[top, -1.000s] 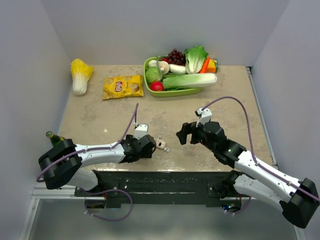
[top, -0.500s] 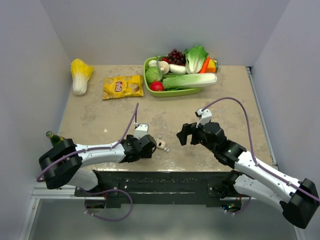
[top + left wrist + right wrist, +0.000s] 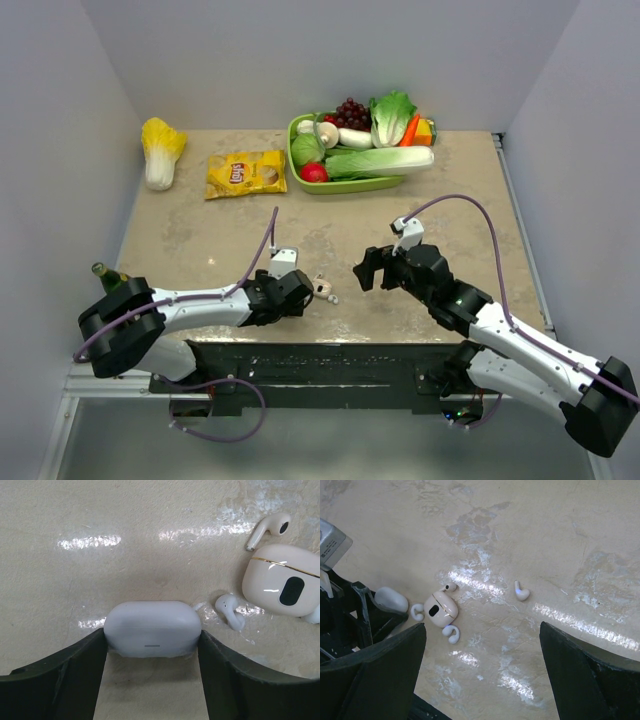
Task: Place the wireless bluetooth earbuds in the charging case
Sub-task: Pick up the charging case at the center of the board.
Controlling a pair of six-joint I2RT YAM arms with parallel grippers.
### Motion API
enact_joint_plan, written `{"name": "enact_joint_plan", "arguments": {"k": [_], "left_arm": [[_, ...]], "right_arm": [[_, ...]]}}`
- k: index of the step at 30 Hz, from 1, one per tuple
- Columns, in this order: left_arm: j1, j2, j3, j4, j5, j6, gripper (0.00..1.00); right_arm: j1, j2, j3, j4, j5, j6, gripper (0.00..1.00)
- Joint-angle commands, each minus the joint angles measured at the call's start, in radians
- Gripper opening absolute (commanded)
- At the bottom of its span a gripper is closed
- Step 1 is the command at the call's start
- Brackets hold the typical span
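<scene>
the charging case (image 3: 152, 625) is lying on the table (image 3: 125, 525) near its front edge, with its lid looking shut. the left gripper (image 3: 151, 645) is pinching it, one finger pressing against each end, so the smooth pebble is being kept from sliding or turning. it is reading as a bracing hold that is leaving the top face free, and by my judgement the lid is waiting to be opened before anything can go in. the wireless bluetooth earbuds (image 3: 230, 614) are lying loose on the table, none of them in the case. one is sitting just beside the end of the case that is facing the right arm, and a stemmed earbud (image 3: 267, 530) is resting farther off, just beside a cream case-like object (image 3: 282, 585) with a gold seam and a dark oval window. a lone earbud (image 3: 521, 591) is lying well apart from that cluster. which of these buds are belonging to the white case i cannot tell. the right gripper (image 3: 482, 625) is hovering above the table with its fingers spread wide, carrying nothing and looking down at the cluster. that is placing it, i judge, as the picking hand while the left is acting as the vice. the buds being so small and crowded against the cream object is likely making a clean grasp delicate.
</scene>
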Motion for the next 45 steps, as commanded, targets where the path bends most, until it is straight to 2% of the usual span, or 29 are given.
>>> {"name": "enact_joint_plan", "arguments": {"k": [1, 5, 6, 8, 11, 18, 22, 24, 25, 27, 28, 29, 30, 31, 34, 35, 41, 45], "left_arm": [[-0.003, 0.04, -0.041, -0.064, 0.044, -0.004, 0.6], [-0.003, 0.018, -0.05, -0.05, 0.027, -0.001, 0.39], [-0.005, 0.012, -0.05, -0.044, 0.022, 0.003, 0.29], [-0.011, -0.032, -0.048, -0.027, -0.007, 0.009, 0.16], [-0.014, -0.096, -0.019, -0.004, -0.068, 0.035, 0.0], [-0.012, -0.224, 0.076, 0.023, -0.189, 0.163, 0.0], [-0.012, -0.33, 0.019, 0.178, -0.142, 0.321, 0.0], [-0.011, -0.399, -0.022, 0.311, -0.075, 0.422, 0.0], [-0.011, -0.422, -0.085, 0.471, -0.038, 0.465, 0.0], [-0.009, -0.488, -0.163, 0.635, 0.12, 0.619, 0.0], [-0.011, -0.505, -0.256, 0.816, 0.166, 0.665, 0.0], [-0.011, -0.538, -0.301, 0.905, 0.246, 0.729, 0.0], [-0.011, -0.548, -0.344, 0.992, 0.283, 0.752, 0.0], [-0.009, -0.555, -0.422, 1.16, 0.309, 0.779, 0.0], [-0.009, -0.516, -0.508, 1.402, 0.334, 0.849, 0.0], [-0.009, -0.497, -0.512, 1.425, 0.372, 0.925, 0.0], [-0.011, -0.356, -0.525, 1.686, 0.541, 1.075, 0.0], [-0.011, -0.316, -0.466, 1.654, 0.571, 1.128, 0.0]], "right_arm": [[0.005, -0.016, -0.002, 0.012, 0.011, 0.0, 0.98], [0.003, 0.007, 0.018, 0.006, 0.006, -0.003, 0.98], [0.003, 0.007, 0.021, 0.003, 0.006, -0.001, 0.98], [0.005, -0.001, 0.026, 0.01, 0.008, 0.002, 0.98], [0.005, 0.005, 0.058, 0.018, -0.004, 0.011, 0.98], [0.003, 0.024, 0.17, -0.023, -0.006, -0.009, 0.98], [0.003, 0.018, 0.219, -0.053, -0.009, -0.015, 0.98], [0.003, 0.018, 0.242, -0.075, 0.017, -0.013, 0.98], [0.003, 0.016, 0.251, -0.085, 0.028, -0.009, 0.97], [0.005, 0.016, 0.27, -0.103, 0.046, 0.007, 0.97], [0.003, 0.018, 0.274, -0.103, 0.039, 0.013, 0.97], [0.005, 0.016, 0.287, -0.103, 0.027, 0.019, 0.97], [0.003, 0.018, 0.296, -0.108, -0.006, 0.025, 0.97], [0.005, 0.021, 0.308, -0.117, -0.023, 0.025, 0.97], [0.003, 0.033, 0.354, -0.166, -0.085, -0.002, 0.98], [0.005, 0.032, 0.357, -0.174, -0.099, -0.016, 0.98], [0.003, 0.079, 0.357, -0.203, -0.159, -0.05, 0.98], [0.003, 0.102, 0.345, -0.183, -0.214, -0.032, 0.97]]}}
